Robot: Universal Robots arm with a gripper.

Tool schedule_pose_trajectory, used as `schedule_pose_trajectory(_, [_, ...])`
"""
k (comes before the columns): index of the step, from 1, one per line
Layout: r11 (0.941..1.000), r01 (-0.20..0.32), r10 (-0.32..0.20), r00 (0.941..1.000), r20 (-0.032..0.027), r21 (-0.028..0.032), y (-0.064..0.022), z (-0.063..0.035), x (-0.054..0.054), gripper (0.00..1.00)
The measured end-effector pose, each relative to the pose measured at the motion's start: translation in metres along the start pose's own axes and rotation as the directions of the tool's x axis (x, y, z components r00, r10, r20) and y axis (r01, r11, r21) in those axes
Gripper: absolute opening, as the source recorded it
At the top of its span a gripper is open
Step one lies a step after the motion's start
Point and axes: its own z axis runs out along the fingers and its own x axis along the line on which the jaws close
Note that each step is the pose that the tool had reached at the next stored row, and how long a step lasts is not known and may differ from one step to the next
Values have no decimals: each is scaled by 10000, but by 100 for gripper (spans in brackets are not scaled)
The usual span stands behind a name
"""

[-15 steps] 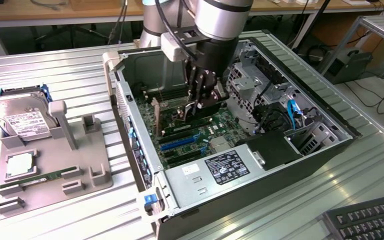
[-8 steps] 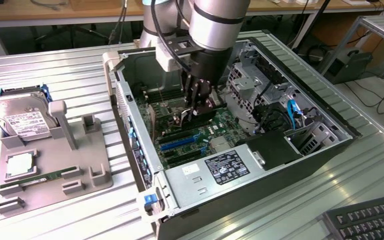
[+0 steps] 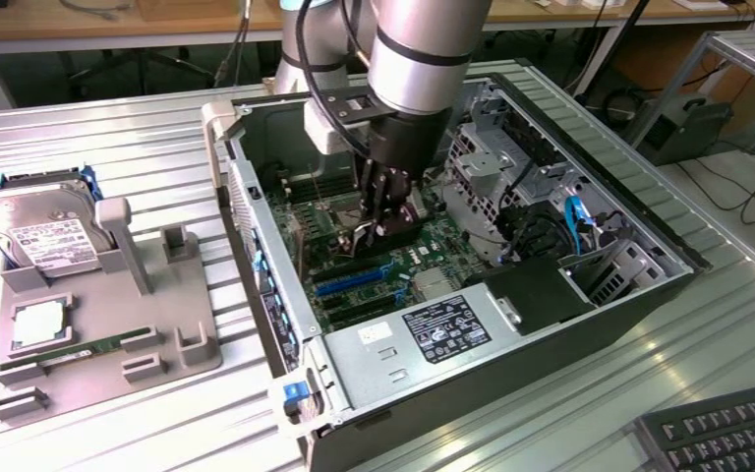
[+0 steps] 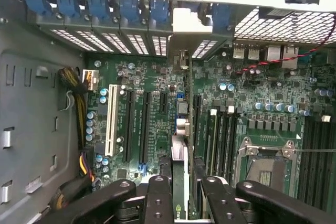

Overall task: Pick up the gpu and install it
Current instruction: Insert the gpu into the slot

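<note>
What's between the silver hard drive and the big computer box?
In the exterior view, two grey posts of the holder tray stand between the hard drive and the computer case.

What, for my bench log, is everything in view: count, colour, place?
computer case: one, black and silver, side open, on the table.
motherboard: one, green, inside the case.
tray: one, grey, exterior view's left.
hard drive: one, silver, white label, in the tray.
memory stick: one, green, lying on the tray.
keyboard: one, dark, exterior view's lower right.
table: one, ribbed silver metal.
gpu: one, green edge showing, held over the motherboard slots.
arm: one, silver, reaching into the case.
pincer: one, black, shut on the gpu.
</note>
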Motion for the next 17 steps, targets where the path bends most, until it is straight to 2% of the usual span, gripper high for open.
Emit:
schedule_pose_trajectory(11, [9994,-357,357,9994,2,-6,42,112,-2,26])
schedule_pose_trajectory(13, [9993,-360,360,9994,4,-30,44,141,-1,26])
schedule_pose_trajectory(17, [9992,-379,379,9993,6,-119,47,194,2,26])
